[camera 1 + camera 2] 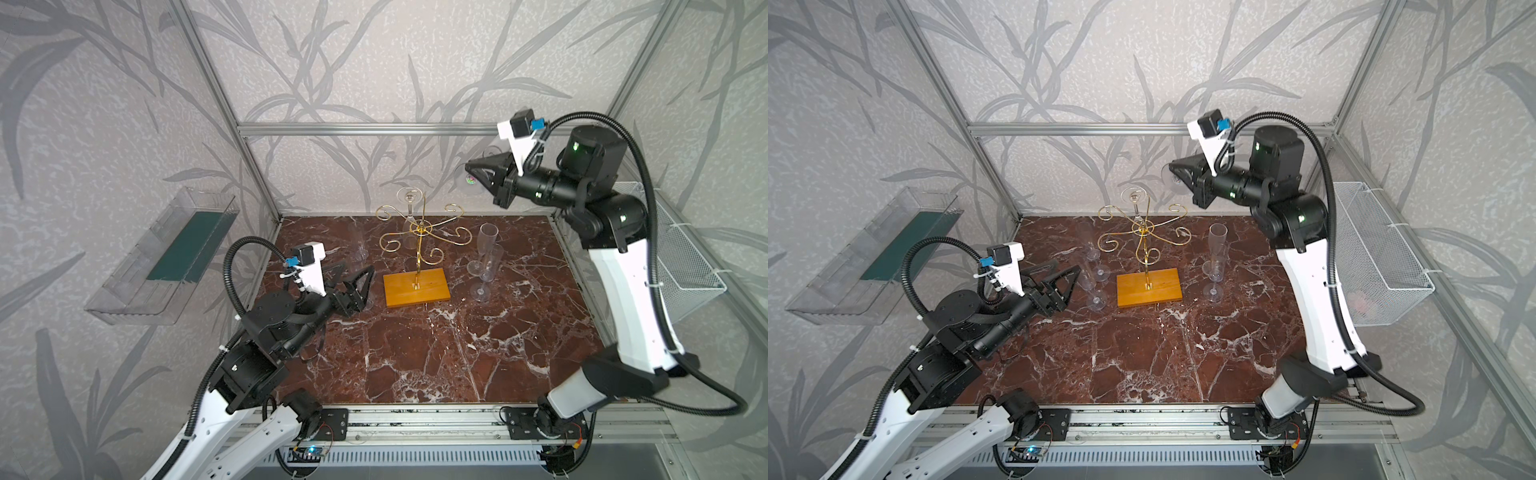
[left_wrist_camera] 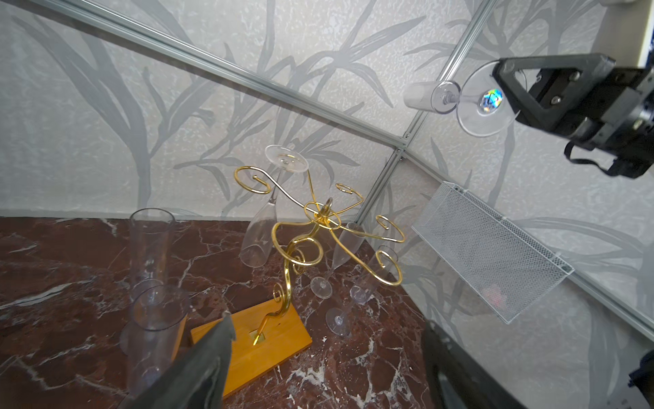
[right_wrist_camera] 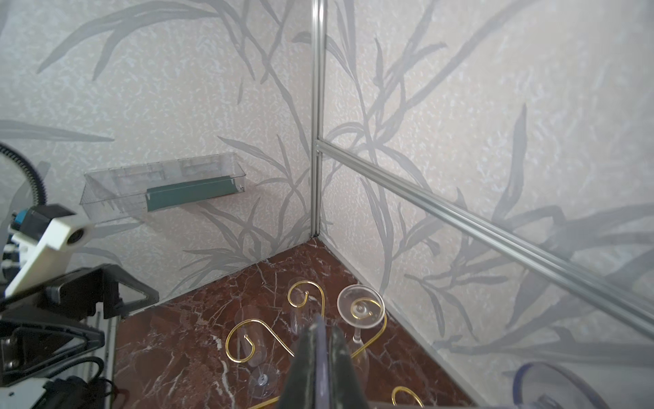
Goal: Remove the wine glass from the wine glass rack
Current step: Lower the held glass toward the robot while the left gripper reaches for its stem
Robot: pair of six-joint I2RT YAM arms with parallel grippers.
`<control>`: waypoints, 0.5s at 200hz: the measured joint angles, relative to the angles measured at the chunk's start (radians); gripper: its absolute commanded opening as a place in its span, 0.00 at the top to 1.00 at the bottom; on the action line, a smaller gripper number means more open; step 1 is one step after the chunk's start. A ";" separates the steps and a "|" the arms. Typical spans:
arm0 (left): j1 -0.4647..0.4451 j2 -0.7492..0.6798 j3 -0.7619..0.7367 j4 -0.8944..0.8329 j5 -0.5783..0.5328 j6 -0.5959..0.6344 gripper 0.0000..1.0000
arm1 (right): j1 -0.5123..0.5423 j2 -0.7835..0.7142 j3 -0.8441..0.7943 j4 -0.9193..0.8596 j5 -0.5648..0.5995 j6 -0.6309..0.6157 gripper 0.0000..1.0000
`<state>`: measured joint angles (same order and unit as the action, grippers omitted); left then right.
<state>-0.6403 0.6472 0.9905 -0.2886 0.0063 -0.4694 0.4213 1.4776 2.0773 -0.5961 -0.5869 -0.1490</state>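
Aloft, wine glass (image 2: 474,113) in right claw (image 2: 499,72)

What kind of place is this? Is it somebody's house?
Probably a robot practice booth, not a house. The left arm and right arm are mounted on a metal rail, an aluminium frame edges the wallpapered walls, and the table carries a wine glass rack and clear glasses.
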 measured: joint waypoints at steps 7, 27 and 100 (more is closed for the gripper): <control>0.000 0.007 0.003 0.013 0.013 -0.006 0.16 | 0.021 -0.077 -0.130 0.058 0.005 -0.035 1.00; 0.000 0.023 0.005 0.054 0.051 -0.030 0.16 | 0.056 -0.261 -0.431 0.192 0.028 -0.126 1.00; 0.000 0.162 0.016 0.171 0.272 -0.111 0.17 | 0.172 -0.639 -0.976 0.395 0.121 -0.418 1.00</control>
<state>-0.6399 0.8093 1.0069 -0.1177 0.2787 -0.5808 0.5938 0.8387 1.1015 -0.2008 -0.4656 -0.5667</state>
